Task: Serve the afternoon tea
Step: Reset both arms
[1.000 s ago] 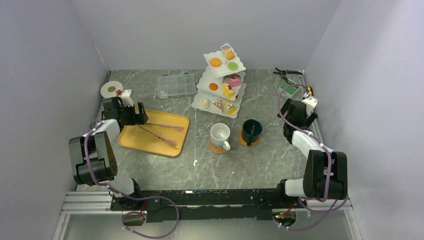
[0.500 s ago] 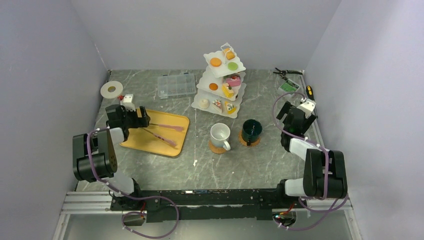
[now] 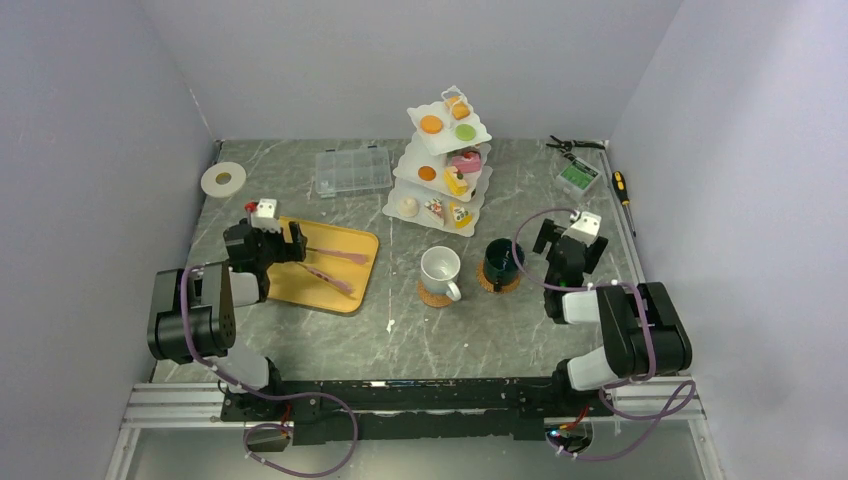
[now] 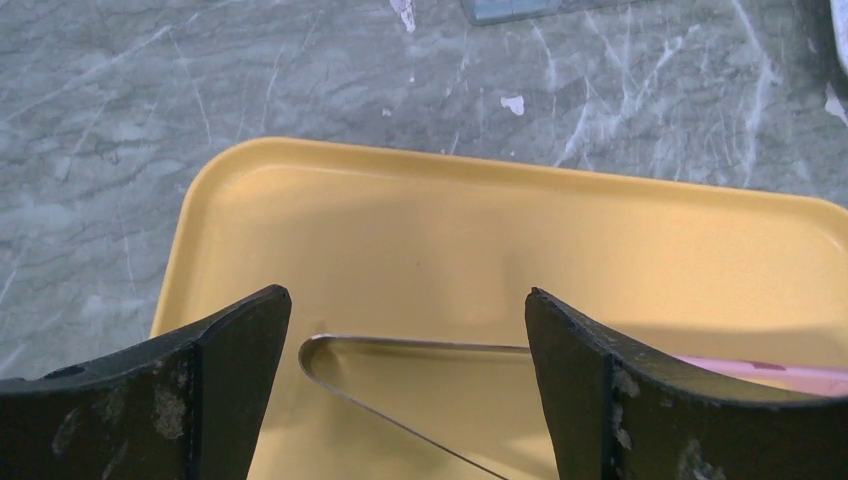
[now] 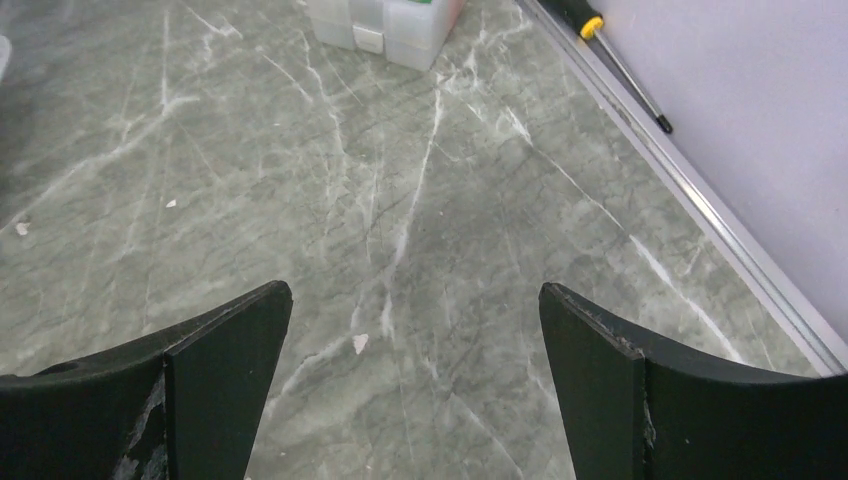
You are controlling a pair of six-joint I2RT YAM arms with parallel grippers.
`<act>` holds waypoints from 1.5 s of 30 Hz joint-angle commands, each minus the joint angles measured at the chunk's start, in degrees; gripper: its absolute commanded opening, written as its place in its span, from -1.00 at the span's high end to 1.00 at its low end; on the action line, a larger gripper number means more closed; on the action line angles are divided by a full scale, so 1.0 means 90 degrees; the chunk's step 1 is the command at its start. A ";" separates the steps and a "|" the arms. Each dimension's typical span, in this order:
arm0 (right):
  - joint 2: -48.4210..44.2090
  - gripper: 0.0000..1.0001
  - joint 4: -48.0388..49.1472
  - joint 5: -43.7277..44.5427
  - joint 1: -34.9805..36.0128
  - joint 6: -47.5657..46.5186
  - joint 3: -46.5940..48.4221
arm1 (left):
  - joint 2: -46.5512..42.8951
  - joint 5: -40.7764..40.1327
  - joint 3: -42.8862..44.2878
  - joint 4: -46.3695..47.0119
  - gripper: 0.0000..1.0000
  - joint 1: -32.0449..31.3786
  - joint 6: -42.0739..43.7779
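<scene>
Over the last second: both arms folding back toward their bases. left gripper now off the far-left table edge and sitting over the near-left end of the yellow tray; right gripper shifted slightly in toward the dark-green mug, not touching it. Jaws on both spread wide the whole time, nothing held. Nothing else shifted. Reads as a retreat, not a reach: pastries spread over all three tiers of the white stand at far centre, white mug and dark-green mug each on a cork coaster in front of it, pink tongs lying on the tray. Judging the serving essentially done, only homing left. View differences: top camera gives the whole layout but not the finger gap clearly. Left wrist settles it: open fingers straddling the bent metal end of the tongs on the tray floor, apart from it, with a sliver of pink handle at the right edge; just an edge of the stand and no mugs in that frame. Right wrist shows bare marble between open fingers, plus a small white box and a screwdriver along the wall rail, both well clear; dark-green mug out of its frame, so clearance beside it checkable from the top only.
</scene>
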 commanded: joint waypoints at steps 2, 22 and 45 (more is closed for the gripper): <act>-0.0169 -0.99 0.2107 -0.0076 0.0211 -0.0486 -0.0853 | 0.0315 -0.0101 -0.0535 0.1723 -0.87 -0.0042 -0.0081; 0.0109 -0.99 0.1797 -0.0952 -0.0394 -0.0223 -0.0543 | 0.0431 -0.0050 -0.0540 0.1824 -0.87 -0.0071 -0.0049; 0.0107 -0.99 0.1767 -0.0945 -0.0394 -0.0219 -0.0533 | 0.0434 -0.0052 -0.0525 0.1824 -0.87 -0.0070 -0.0049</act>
